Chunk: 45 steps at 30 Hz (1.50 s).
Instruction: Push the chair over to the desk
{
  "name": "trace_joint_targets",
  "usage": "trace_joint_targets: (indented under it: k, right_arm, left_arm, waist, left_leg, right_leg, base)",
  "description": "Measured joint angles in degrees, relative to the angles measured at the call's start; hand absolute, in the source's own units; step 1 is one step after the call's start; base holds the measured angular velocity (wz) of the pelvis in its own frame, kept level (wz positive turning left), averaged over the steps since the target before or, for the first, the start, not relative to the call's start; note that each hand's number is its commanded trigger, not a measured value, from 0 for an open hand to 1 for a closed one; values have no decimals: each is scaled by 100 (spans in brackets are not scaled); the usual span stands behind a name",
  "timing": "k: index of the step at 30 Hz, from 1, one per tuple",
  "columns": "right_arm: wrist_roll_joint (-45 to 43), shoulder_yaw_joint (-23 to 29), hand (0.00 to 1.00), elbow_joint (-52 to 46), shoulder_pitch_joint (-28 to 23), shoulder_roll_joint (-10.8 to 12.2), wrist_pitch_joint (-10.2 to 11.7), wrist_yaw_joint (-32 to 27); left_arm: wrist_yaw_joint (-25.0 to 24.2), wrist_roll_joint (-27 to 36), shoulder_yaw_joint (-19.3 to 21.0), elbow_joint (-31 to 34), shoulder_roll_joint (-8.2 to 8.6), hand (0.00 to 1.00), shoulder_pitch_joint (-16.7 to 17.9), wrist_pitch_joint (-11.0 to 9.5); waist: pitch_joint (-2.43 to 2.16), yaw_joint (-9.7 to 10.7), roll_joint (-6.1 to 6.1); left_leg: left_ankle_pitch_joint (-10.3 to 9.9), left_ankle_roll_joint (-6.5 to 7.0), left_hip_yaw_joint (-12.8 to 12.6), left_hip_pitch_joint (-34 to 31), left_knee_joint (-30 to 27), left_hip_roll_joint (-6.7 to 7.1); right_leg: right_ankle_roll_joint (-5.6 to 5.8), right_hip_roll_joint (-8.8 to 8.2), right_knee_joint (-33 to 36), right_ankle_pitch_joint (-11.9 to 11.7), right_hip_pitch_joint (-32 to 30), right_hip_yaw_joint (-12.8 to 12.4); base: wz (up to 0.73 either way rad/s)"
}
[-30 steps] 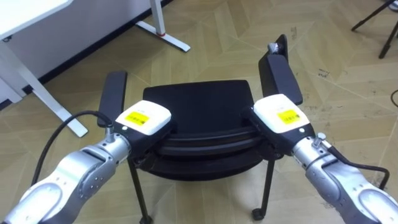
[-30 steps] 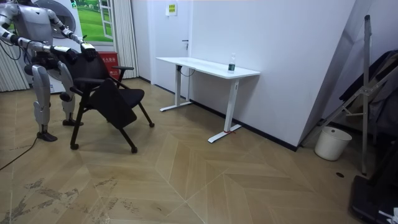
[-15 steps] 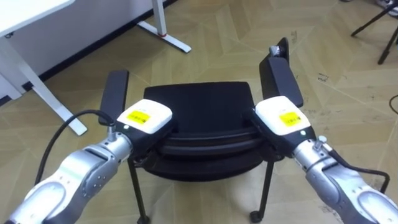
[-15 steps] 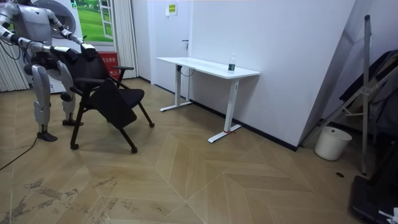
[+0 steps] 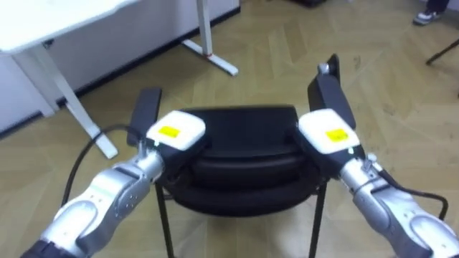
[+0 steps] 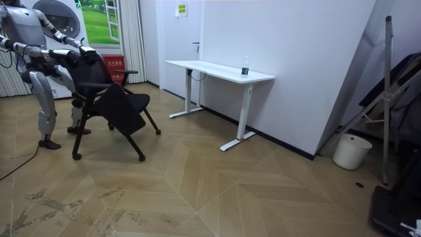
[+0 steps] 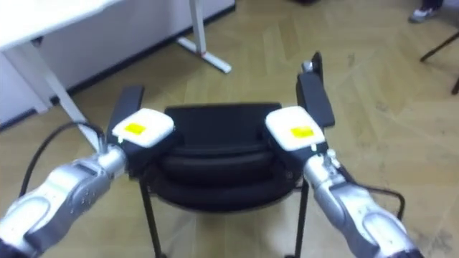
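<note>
A black chair [image 5: 244, 122] with two armrests stands right in front of me, its seat facing away. My left hand [image 5: 176, 132] rests on the left end of its backrest top [image 5: 244, 156]. On the right end lies my right hand [image 5: 326, 134]. Both hands show their white backs, and the fingers are hidden behind the backrest. In the room view I stand behind the chair [image 6: 115, 99] at the room view's left, both arms stretched out to its back.
A white desk [image 5: 64, 21] on white legs stands ahead to the left, its foot [image 5: 215, 61] on the wooden floor. In the room view the desk [image 6: 217, 70] carries a bottle [image 6: 245, 66]. Beyond it, by the wall, sits a white bucket [image 6: 348, 151].
In the room view my body and the chair's backrest have shifted slightly to the room view's left. Both hands stay on the backrest. The eye views have shifted and show more of the desk.
</note>
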<state>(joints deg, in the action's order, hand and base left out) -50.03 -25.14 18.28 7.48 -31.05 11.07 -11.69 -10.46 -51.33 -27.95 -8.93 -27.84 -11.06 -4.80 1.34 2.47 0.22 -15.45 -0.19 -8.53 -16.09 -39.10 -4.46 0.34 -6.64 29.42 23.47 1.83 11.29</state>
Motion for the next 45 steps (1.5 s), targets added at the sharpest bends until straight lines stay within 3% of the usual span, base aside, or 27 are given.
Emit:
trace_joint_targets:
  k: [1, 2, 3, 4, 6, 8, 9, 11, 13, 15, 17, 19, 21, 22, 23, 25, 27, 29, 31, 34, 37, 39, 41, 42, 43, 44, 45]
  right_arm:
    - [24, 10, 100, -61, -87, -106, 30, -85]
    - [38, 66, 100, -143, -237, -172, 56, -159]
    - [38, 89, 100, -174, -303, -177, 72, -183]
    - [34, 174, 100, -256, -452, -175, 107, -220]
    - [36, 209, 100, -291, -532, -105, 109, -309]
    - [26, 209, 100, -296, -528, -78, 101, -384]
    - [23, 212, 100, -300, -526, -82, 93, -415]
    - [11, 216, 100, -279, -429, -96, 81, -495]
    - [-20, 179, 100, -161, -279, -92, 79, -524]
    - [-22, 165, 100, -100, -208, -85, 74, -607]
    - [-23, 168, 100, -7, -182, -77, 63, -722]
    - [-25, 163, 100, 39, -170, -72, 63, -789]
    - [-29, 163, 100, 57, -155, -65, 58, -851]
    - [-51, 159, 100, 97, -104, -55, 57, -878]
    - [-60, 158, 100, 112, -67, -17, 57, -880]
    - [-78, 153, 100, 159, -71, 44, 49, -909]
    - [-75, 146, 100, 200, -74, 91, 49, -941]
    - [-97, 146, 100, 209, -89, 149, 33, -935]
    - [-94, 149, 100, 218, -122, 161, 40, -935]
    - [-93, 147, 100, 283, -185, 211, 50, -939]
    - [-147, 147, 100, 219, -194, 175, 51, -927]
    - [-167, 147, 100, 192, -201, 175, 32, -887]
    - [-182, 147, 100, 187, -207, 213, 13, -816]
    - [-181, 157, 100, 184, -201, 212, 12, -819]
    - [-176, 177, 100, 184, -179, 202, 11, -819]
    - [-172, 198, 100, 192, -178, 190, 10, -817]
    - [-175, 200, 100, 192, -177, 180, 12, -815]
  left_arm:
    - [-16, 38, -5, 10, 10, 100, 3, -100]
    - [-62, 122, -2, 53, -23, 100, 36, -230]
    - [-62, 125, 15, 120, -55, 100, 104, -281]
    - [-84, 124, 27, 271, -117, 100, 191, -338]
    - [-96, 120, 107, 388, -187, 100, 212, -349]
    - [-91, 120, 145, 395, -201, 100, 174, -345]
    - [-87, 120, 140, 395, -200, 100, 150, -337]
    - [-51, 185, 127, 362, -185, 100, 68, -310]
    - [32, 194, 130, 298, -161, 100, 13, -278]
    - [33, 299, 74, 174, -155, 100, -124, -296]
    - [117, 350, 76, 18, -80, 100, -223, -335]
    - [185, 350, 73, -63, -46, 100, -255, -364]
    - [287, 349, 77, -72, -74, 100, -272, -409]
    - [346, 340, 76, -95, -70, 100, -293, -405]
    - [373, 343, 79, -150, -91, 100, -328, -434]
    - [400, 341, 77, -247, -99, 100, -389, -466]
    - [407, 343, 71, -335, -99, 100, -458, -503]
    - [410, 342, 72, -334, -111, 100, -458, -467]
    - [372, 342, 70, -330, -102, 100, -457, -455]
    - [311, 338, 9, -346, -95, 100, -450, -404]
    - [297, 342, 3, -342, -93, 100, -434, -398]
    - [349, 334, 9, -356, -80, 100, -391, -396]
    - [350, 323, 34, -347, -86, 100, -339, -395]
    - [352, 329, 44, -348, -79, 100, -346, -396]
    - [352, 334, 79, -374, -29, 100, -371, -393]
    - [361, 334, 78, -421, 21, 100, -410, -382]
    - [380, 334, 78, -442, 42, 100, -409, -381]
  waist:
    - [-6, -23, 8]
    - [-32, -156, 27]
    - [-58, -222, 21]
    - [-129, -277, -3]
    - [-144, -284, -106]
    - [-135, -274, -133]
    - [-136, -258, -136]
    - [-126, -184, -131]
    - [-86, -170, -78]
    - [-54, -69, -9]
    - [-27, 2, 34]
    - [-11, 32, 93]
    - [36, 12, 172]
    - [66, 6, 222]
    - [86, 12, 257]
    - [78, 23, 232]
    - [71, 26, 187]
    - [64, 127, 159]
    - [45, 269, 120]
    - [-2, 382, 41]
    - [-23, 388, 41]
    - [-29, 351, 66]
    - [-56, 278, 94]
    - [-54, 274, 112]
    - [-48, 283, 136]
    - [-49, 305, 121]
    - [-47, 306, 118]
  left_leg:
    - [169, 7, 8, -142, 624, 208]
    - [573, 144, 5, -219, 1057, 298]
    - [718, 170, 40, -224, 1108, 322]
    - [832, 275, 73, -225, 1079, 378]
    - [792, 398, -66, -135, 1029, 457]
    - [674, 600, -148, -150, 927, 536]
    - [628, 625, -200, -152, 893, 554]
    - [364, 771, -264, -146, 681, 674]
    - [179, 855, -258, -142, 496, 747]
    - [45, 927, -241, -133, 338, 766]
    - [-24, 1015, -231, -69, 321, 814]
    - [-67, 1057, -192, -22, 326, 812]
    - [-95, 1098, -120, -42, 328, 812]
    - [-97, 1102, 25, -37, 329, 816]
    - [-97, 1101, 103, -30, 335, 818]
    - [-106, 1099, 159, -6, 335, 820]
    - [-156, 1084, 183, 4, 299, 822]
    - [-281, 1047, 308, 9, 159, 838]
    - [-401, 1012, 469, 25, 54, 910]
    - [-558, 930, 621, 188, 8, 990]
    - [-765, 797, 737, 382, 48, 996]
    - [-841, 730, 906, 556, 45, 965]
    - [-1061, 449, 923, 757, -91, 753]
    - [-1125, 334, 878, 768, -174, 671]
    - [-1141, 200, 657, 725, -441, 470]
    - [-1064, 69, 376, 629, -800, 293]
    - [-1017, 6, 275, 607, -953, 222]
  right_leg:
    - [31, -32, -1, 34, -23, -65]
    - [70, -53, 21, 98, -33, -129]
    - [119, -83, 23, 126, -24, -151]
    - [245, -153, 14, 162, -16, -122]
    - [403, -207, -91, 114, 67, -198]
    - [474, -338, -78, 130, 74, -205]
    - [510, -388, -66, 150, 75, -212]
    - [627, -592, 92, 199, 95, -167]
    - [614, -746, 757, 168, -103, -97]
    - [538, -888, 1494, -60, -366, -54]
    - [474, -993, 2217, -516, -780, -194]
    - [366, -1023, 2608, -932, -1038, -210]
    - [374, -989, 2868, -952, -1389, -265]
    - [446, -853, 2913, -873, -1666, -236]
    - [446, -756, 2878, -833, -1928, -173]
    - [443, -566, 2531, -833, -2287, -160]
    - [385, -369, 1994, -867, -2567, -144]
    - [255, -87, 1099, -1026, -2723, -101]
    - [177, 12, 699, -1175, -2725, -21]
    - [92, 180, 513, -1320, -2585, -164]
    - [51, 197, 525, -1299, -2374, -95]
    - [-58, 309, 438, -1332, -2206, -32]
    - [-427, 462, 491, -1210, -1921, 116]
    - [-494, 450, 542, -1142, -1875, 214]
    - [-580, 433, 652, -982, -1797, 398]
    - [-667, 427, 774, -820, -1725, 465]
    - [-687, 424, 817, -738, -1676, 480]
  base:
    - [-45]
    - [-61]
    - [-68]
    - [-40]
    - [-27]
    - [-15]
    - [-7]
    - [-18]
    - [-29]
    - [-5]
    - [6]
    - [-3]
    - [-19]
    - [-19]
    - [-13]
    - [5]
    - [13]
    - [25]
    - [43]
    - [31]
    - [6]
    - [-5]
    - [-8]
    - [7]
    - [25]
    - [28]
    - [23]
